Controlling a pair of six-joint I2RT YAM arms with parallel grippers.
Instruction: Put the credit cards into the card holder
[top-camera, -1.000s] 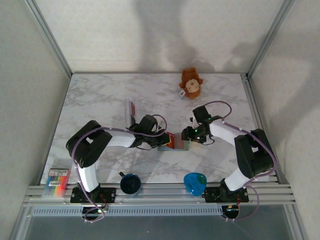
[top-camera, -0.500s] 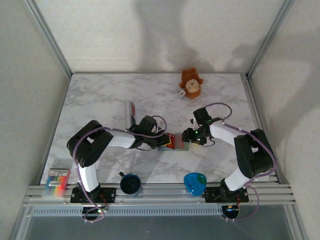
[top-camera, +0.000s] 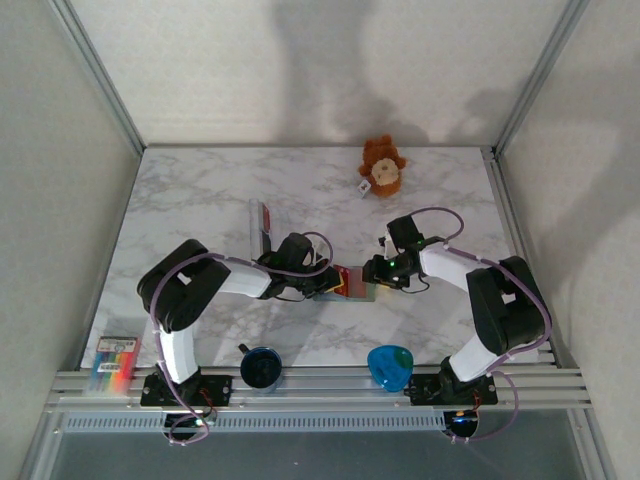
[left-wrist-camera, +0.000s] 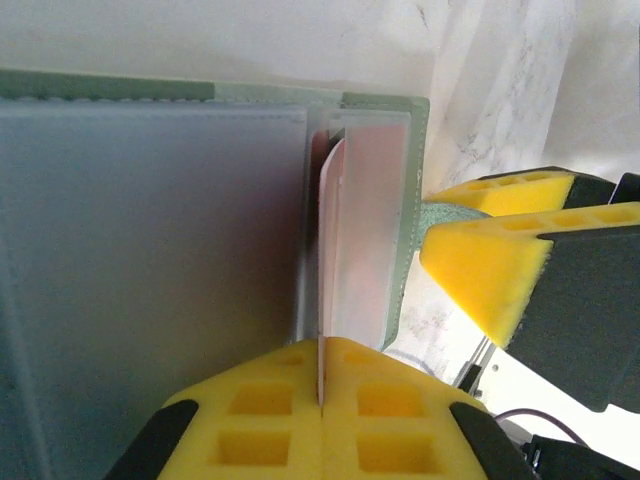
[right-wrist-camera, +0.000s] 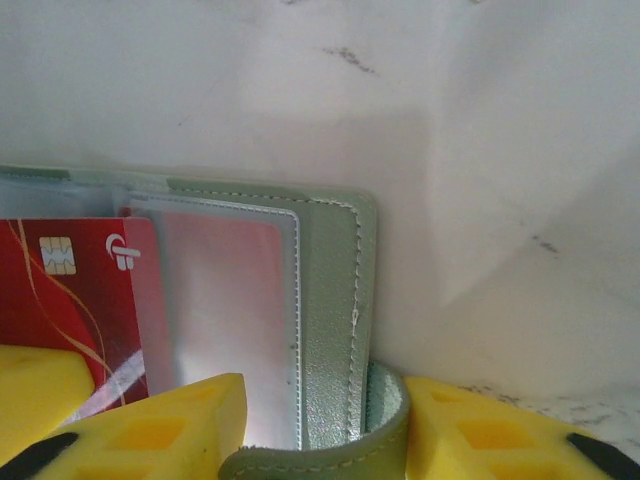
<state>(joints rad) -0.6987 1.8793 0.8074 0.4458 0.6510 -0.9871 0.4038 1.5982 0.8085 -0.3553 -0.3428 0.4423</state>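
Card (right-wrist-camera: 80, 310) further rightward, lengthwise into holder (right-wrist-camera: 326, 300)

My left gripper (left-wrist-camera: 322, 395) pinched on credit card (right-wrist-camera: 80, 300), right gripper (right-wrist-camera: 320, 440) closing on card holder (right-wrist-camera: 330, 300); left arm (top-camera: 205, 275), right arm (top-camera: 470, 270) angled inward.

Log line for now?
left gripper: shut on thin red rectangular credit card | right gripper: part open, closing on flat grey-green folding card holder | card: partly in clear sleeve
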